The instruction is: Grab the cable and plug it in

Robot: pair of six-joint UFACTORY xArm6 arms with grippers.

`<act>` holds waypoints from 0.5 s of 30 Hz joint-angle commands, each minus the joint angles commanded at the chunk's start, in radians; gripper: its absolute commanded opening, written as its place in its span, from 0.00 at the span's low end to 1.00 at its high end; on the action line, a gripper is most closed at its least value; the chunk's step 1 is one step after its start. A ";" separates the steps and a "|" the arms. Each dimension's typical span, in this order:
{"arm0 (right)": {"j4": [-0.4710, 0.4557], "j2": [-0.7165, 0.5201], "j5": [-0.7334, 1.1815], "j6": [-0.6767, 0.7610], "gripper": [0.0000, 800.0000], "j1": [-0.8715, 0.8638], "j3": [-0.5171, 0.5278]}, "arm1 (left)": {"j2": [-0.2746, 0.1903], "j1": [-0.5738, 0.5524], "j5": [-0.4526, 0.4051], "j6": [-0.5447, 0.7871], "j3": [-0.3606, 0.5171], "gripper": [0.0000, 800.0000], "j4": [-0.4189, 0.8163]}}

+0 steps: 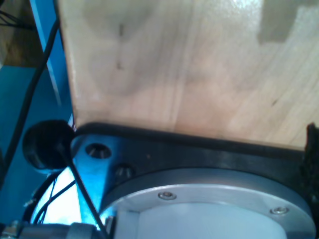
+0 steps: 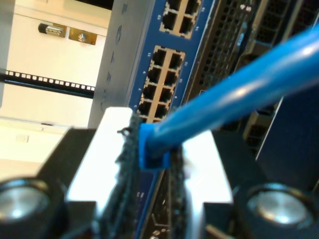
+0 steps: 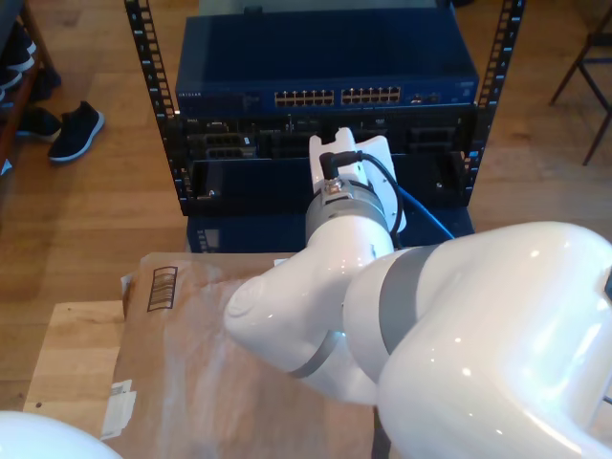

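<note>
Shoes (image 3: 72,129) on the floor (image 3: 86,210) at the exterior view's left. Next along, rack rail (image 3: 143,76), upright and punched with holes. Then the blue switch (image 3: 325,57) across the rack top, two blocks of ports (image 3: 335,96) in a row on its face, darker units stacked under it.

Dead centre in front of the rack: my second gripper (image 3: 349,151), nosed up close to the units just below the ports, white arm (image 3: 316,306) behind it. Fingertips hidden there by the gripper's own body.

Cable (image 3: 421,212) to the exterior view's right of the gripper: thin, bright blue, long axis slanting from the gripper down and toward the exterior view's right, then lost behind the arm's big white shell. Further right, a second rail (image 3: 502,57), and a chair (image 3: 583,67) leg at the edge.

Closer look along my second gripper (image 2: 152,159): clamped narrow on the cable (image 2: 239,94), dark fuzzy pads (image 2: 127,164) pressed on either side of the blue boot at its end. Long axis slanting up and to the right from between the pads, back toward the camera, with the switch (image 2: 144,74) and its ports (image 2: 162,79) just beyond. Clear plug itself tucked out of sight; port blocks unoccupied where visible.

Along my first gripper's camera: pale wooden board (image 1: 189,64) over a black plate (image 1: 199,149) and a bolted metal flange (image 1: 209,199). Grip of my first gripper: cannot tell.

Foreground of the exterior view: crumpled brown paper (image 3: 191,363) on a wooden table (image 3: 67,354).
</note>
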 joint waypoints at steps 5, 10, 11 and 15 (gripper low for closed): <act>0.003 -0.002 -0.018 -0.002 0.00 0.028 0.049 | 0.000 0.000 0.000 0.000 0.000 1.00 0.000; -0.021 0.014 -0.006 -0.020 0.00 0.015 -0.074 | 0.000 0.000 0.000 0.000 0.000 1.00 0.000; -0.021 0.023 -0.005 -0.028 0.00 0.005 -0.094 | 0.000 0.000 0.000 0.000 0.000 1.00 0.000; -0.015 0.071 -0.005 -0.026 0.00 -0.003 -0.129 | 0.000 0.000 0.000 0.000 0.000 1.00 0.000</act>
